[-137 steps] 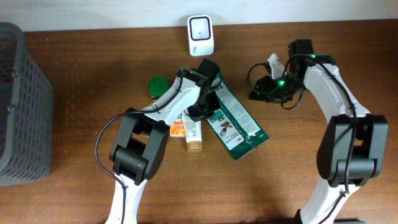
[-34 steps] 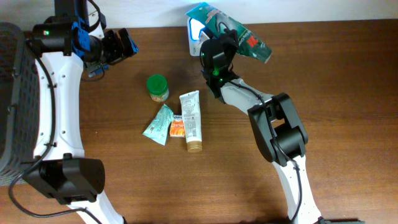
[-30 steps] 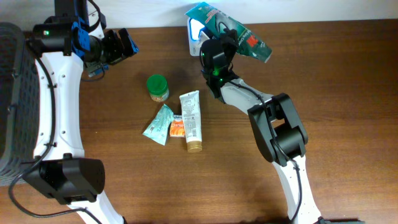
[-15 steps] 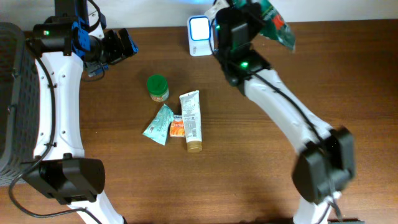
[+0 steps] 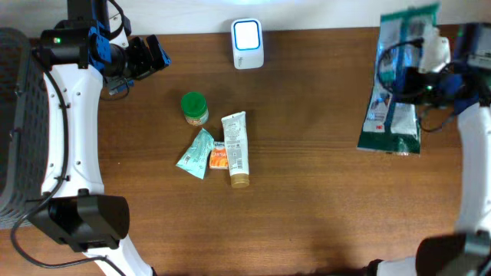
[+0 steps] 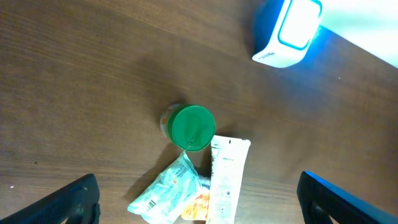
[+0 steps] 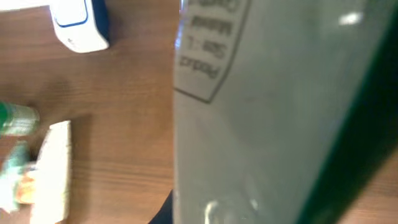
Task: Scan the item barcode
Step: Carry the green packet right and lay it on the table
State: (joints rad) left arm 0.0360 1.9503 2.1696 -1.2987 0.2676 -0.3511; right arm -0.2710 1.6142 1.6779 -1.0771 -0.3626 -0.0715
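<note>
We record the green packet (image 5: 391,115), pinched in the closed right gripper (image 5: 415,77), now well right of the scanner (image 5: 248,44) instead of over it; left gripper (image 5: 158,55) wide open, empty; basket (image 5: 23,115) contents indiscernible.

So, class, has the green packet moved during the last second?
Yes. The green packet went rightward, from over the white scanner to far right of it.

Label (image 7: 202,59) on package (image 7: 280,124): "Size : L", "Product" (upside down, rest blurred).
</note>
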